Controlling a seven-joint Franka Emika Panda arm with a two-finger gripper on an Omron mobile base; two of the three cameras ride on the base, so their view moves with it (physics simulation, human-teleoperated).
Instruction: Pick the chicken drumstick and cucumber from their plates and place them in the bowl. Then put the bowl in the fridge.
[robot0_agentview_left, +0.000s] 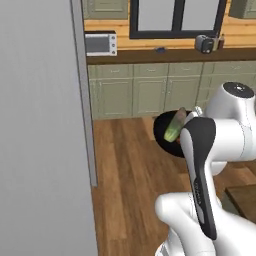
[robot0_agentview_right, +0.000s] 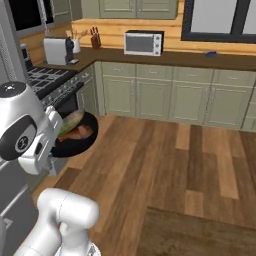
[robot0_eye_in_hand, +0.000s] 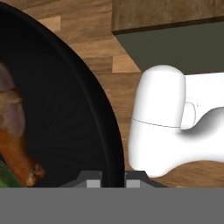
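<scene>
1. left base view: the bowl (robot0_agentview_left: 162, 131), glossy black, is held up in the air above the wooden floor (robot0_agentview_left: 130, 190), partly hidden behind the white arm. the cucumber (robot0_agentview_left: 175, 127), pale green, lies tilted inside it with its lighter cut end lowest. a small red patch shows in the bowl just beside the arm. the fridge (robot0_agentview_left: 42, 130) stands as a tall grey slab along the left edge, well apart from the bowl. in the background, green cabinets (robot0_agentview_left: 150, 90) run under a dark counter that carries a microwave (robot0_agentview_left: 101, 43) and a toaster (robot0_agentview_left: 204, 44).

2. right base view: the bowl (robot0_agentview_right: 75, 145) hangs beside the arm's upper joint, over the floor and in front of a stove (robot0_agentview_right: 45, 82). the chicken drumstick (robot0_agentview_right: 80, 132), reddish-brown, lies inside it, with the cucumber (robot0_agentview_right: 70, 121) just behind and touching it. a microwave (robot0_agentview_right: 143, 42) and a coffee machine (robot0_agentview_right: 58, 50) sit on the counter (robot0_agentview_right: 200, 59) beyond.

3. hand view: the gripper (robot0_eye_in_hand: 113, 179) has one dark finger on each side of the bowl's rim (robot0_eye_in_hand: 105, 131), jaws clamped on the thin wall. the drumstick (robot0_eye_in_hand: 15, 144) rests inside, narrow end toward the fingers; a sliver of the cucumber (robot0_eye_in_hand: 6, 177) shows at the lower left. beyond the rim lies wooden floor.
</scene>
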